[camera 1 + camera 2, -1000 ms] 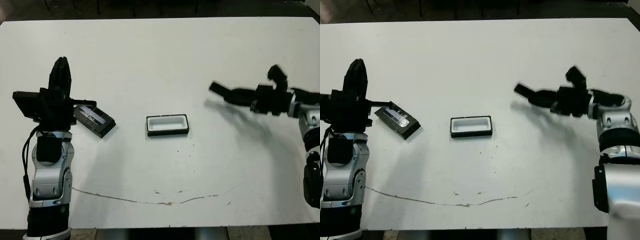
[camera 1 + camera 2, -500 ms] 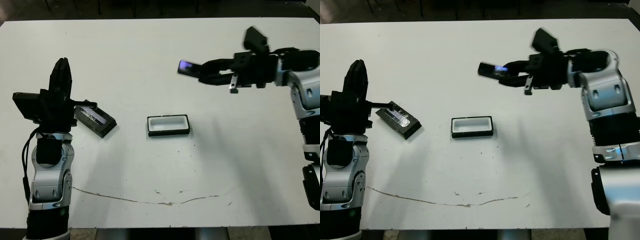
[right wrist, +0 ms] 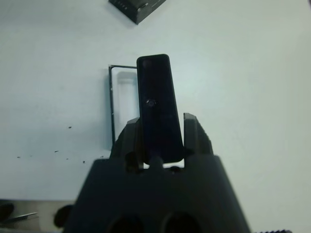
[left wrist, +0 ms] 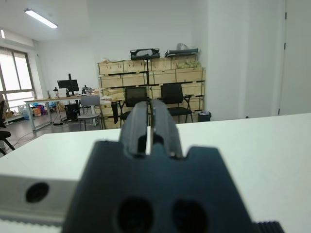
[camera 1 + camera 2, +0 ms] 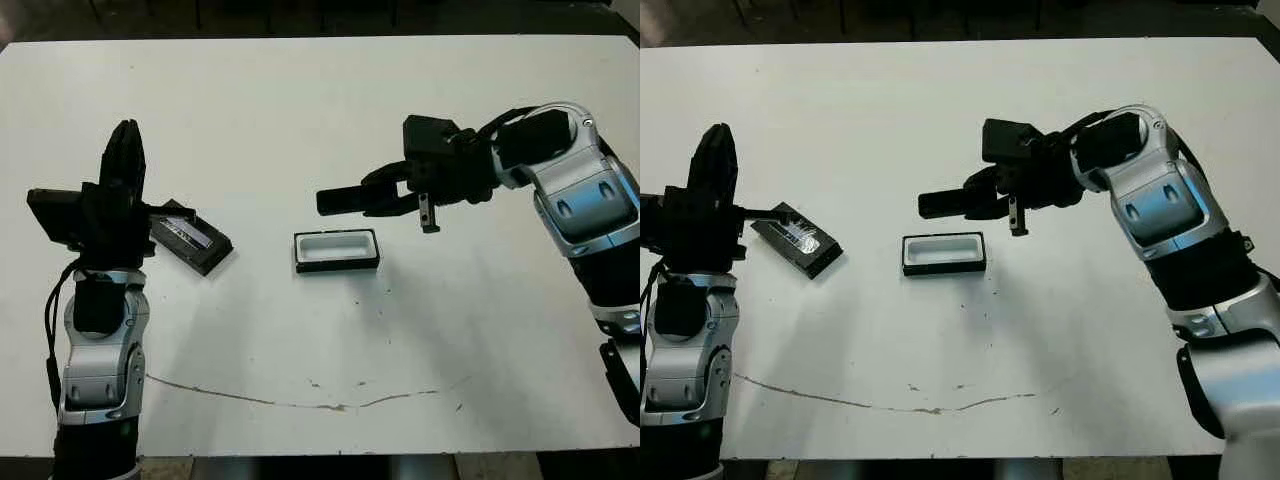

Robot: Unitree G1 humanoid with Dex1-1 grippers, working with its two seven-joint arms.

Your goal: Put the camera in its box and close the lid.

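Observation:
The camera, a slim black bar, hangs level just above and behind the box, with my right gripper shut on its rear end. In the right wrist view the camera sticks out between the fingers and overlaps the box, whose white lining shows beneath it. The lid, a black slab with a glossy strip, lies at an angle on the table to the left of the box. My left gripper points forward beside the lid, shut on nothing.
A thin brown crack line runs across the table near its front edge. The white table stretches wide behind the box. Desks, chairs and stacked crates show beyond the table in the left wrist view.
My right arm swung from the table's right side toward the centre, rose, then came down with the camera to just above the box. The left arm, lid and box stayed put.

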